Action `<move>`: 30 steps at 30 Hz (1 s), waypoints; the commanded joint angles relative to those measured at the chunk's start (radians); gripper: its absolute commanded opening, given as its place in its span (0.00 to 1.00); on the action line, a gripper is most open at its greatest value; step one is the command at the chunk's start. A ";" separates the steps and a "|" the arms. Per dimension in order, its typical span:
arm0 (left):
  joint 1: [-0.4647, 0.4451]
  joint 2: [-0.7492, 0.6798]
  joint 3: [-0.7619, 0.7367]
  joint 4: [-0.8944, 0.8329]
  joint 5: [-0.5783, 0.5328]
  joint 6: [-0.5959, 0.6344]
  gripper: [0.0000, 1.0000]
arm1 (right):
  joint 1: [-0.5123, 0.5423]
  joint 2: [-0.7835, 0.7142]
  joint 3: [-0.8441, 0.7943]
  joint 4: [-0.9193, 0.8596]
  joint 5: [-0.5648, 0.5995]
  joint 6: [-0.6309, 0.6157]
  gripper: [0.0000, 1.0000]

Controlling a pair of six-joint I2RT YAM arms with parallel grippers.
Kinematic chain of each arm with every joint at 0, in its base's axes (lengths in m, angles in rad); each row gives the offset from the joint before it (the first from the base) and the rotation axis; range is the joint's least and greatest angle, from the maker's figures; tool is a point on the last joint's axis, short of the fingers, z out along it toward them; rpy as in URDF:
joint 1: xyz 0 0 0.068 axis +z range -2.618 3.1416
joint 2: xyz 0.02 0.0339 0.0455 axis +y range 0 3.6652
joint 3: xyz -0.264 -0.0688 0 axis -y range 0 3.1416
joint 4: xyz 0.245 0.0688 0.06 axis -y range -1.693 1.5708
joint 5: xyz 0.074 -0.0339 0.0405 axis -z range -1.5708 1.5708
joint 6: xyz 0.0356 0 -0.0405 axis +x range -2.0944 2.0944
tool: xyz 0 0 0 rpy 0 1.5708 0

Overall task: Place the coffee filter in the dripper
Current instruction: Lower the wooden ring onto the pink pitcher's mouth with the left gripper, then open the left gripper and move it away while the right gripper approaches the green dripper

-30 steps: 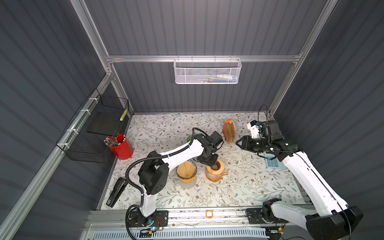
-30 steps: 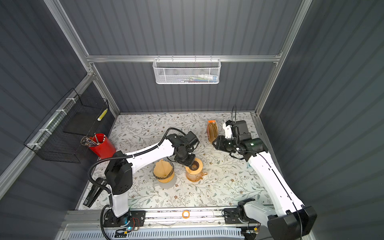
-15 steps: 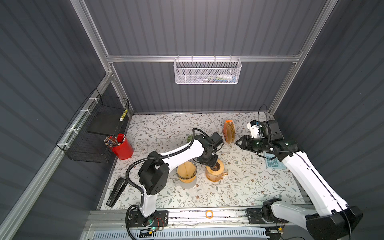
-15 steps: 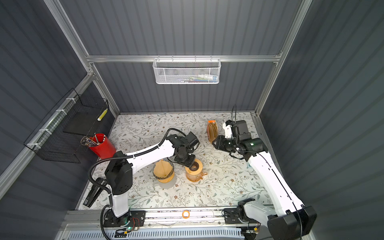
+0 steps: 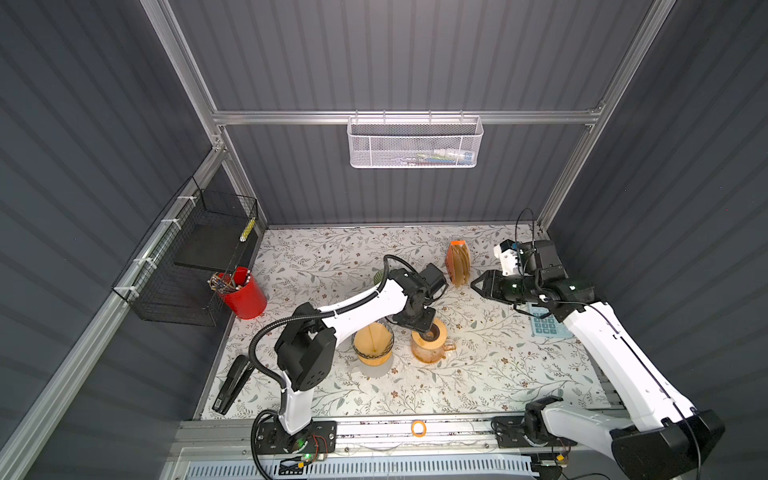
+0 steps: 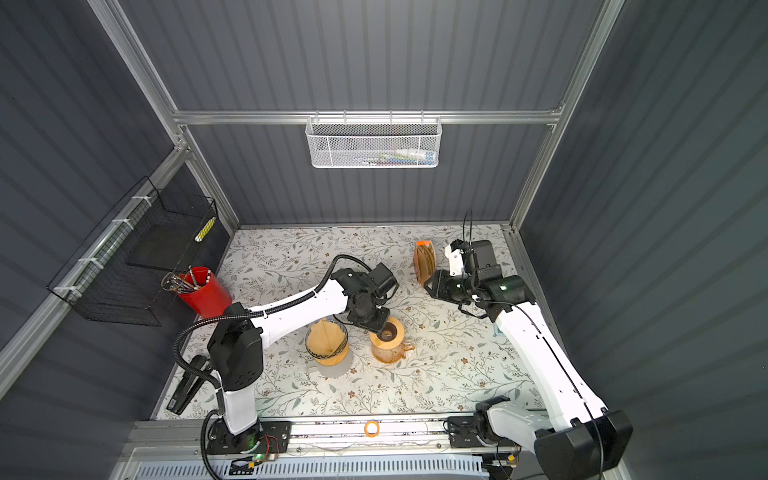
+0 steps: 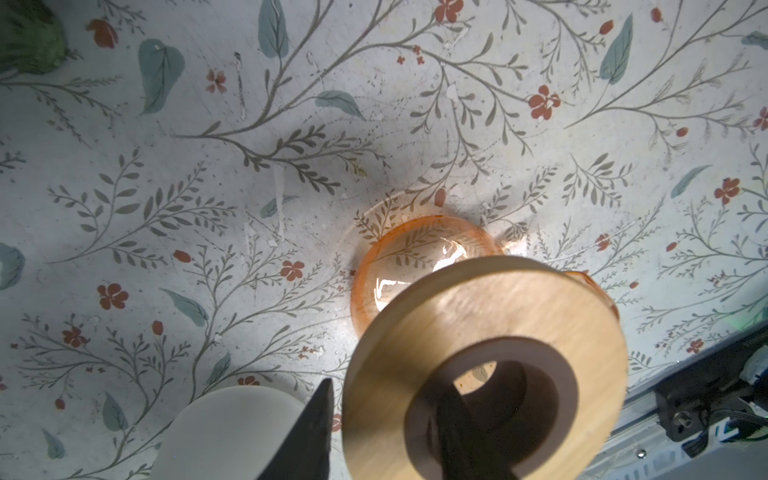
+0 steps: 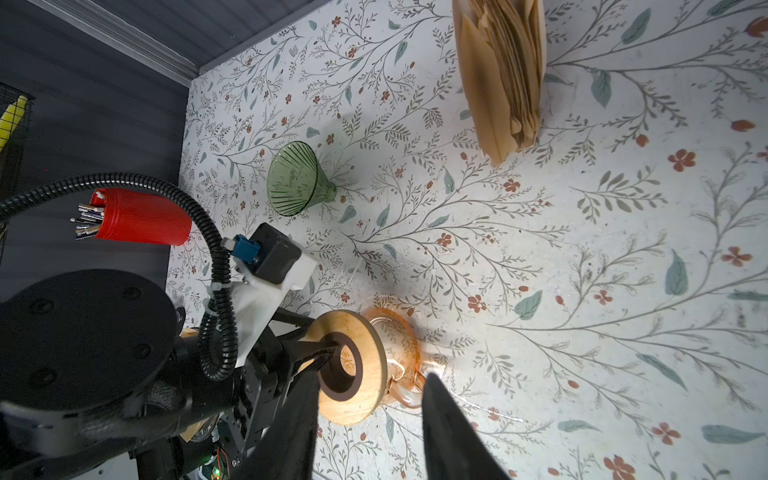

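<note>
Left gripper [image 5: 423, 330]: hangs right over the orange jug [image 5: 430, 354], spread a little. One finger [image 7: 453, 436] down in the hole of the wooden ring [image 7: 478, 307] on top of the jug, other finger just outside the ring with a thin gap.

Right gripper [image 5: 475, 286]: floats behind the jug and to its right, spread, holds nothing.

Stack of filters [image 5: 458, 264]: stands behind the jug, close to the right gripper.

Clear dripper [image 5: 353, 343]: stands just left of the jug, with one brown filter [image 5: 372, 337] inside.

Green dripper [image 8: 297, 185]: stands upright behind the jug, on the worktop [image 5: 478, 374].
</note>
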 commanded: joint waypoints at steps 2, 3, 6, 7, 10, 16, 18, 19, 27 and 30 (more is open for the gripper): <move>-0.006 -0.046 0.027 -0.026 -0.014 -0.015 0.42 | -0.006 0.012 0.005 0.007 -0.009 0.011 0.43; -0.007 -0.049 0.026 -0.026 -0.014 -0.017 0.42 | -0.006 0.012 0.006 0.007 -0.009 0.012 0.43; -0.006 -0.059 0.024 -0.026 -0.023 -0.020 0.42 | -0.006 0.009 0.007 0.006 -0.010 0.012 0.43; -0.005 -0.063 0.027 -0.027 -0.027 -0.021 0.42 | -0.006 0.011 0.008 0.005 -0.009 0.013 0.43; -0.007 -0.082 0.033 -0.027 -0.045 -0.023 0.42 | -0.006 0.011 0.009 0.004 -0.009 0.015 0.43; -0.006 -0.133 0.033 -0.015 -0.088 -0.028 0.41 | -0.006 0.007 0.007 0.007 -0.009 0.025 0.43; -0.007 -0.147 0.034 -0.011 -0.101 -0.029 0.41 | -0.006 0.007 0.008 0.010 -0.010 0.027 0.43; -0.007 -0.156 0.034 -0.010 -0.111 -0.030 0.41 | -0.006 0.007 0.008 0.012 -0.009 0.030 0.43; 0.012 -0.207 0.081 0.013 -0.183 -0.010 0.43 | -0.001 0.022 0.016 0.046 -0.063 0.051 0.43; 0.068 -0.224 0.099 0.033 -0.163 0.005 0.43 | 0.017 0.047 0.008 0.087 -0.060 0.091 0.42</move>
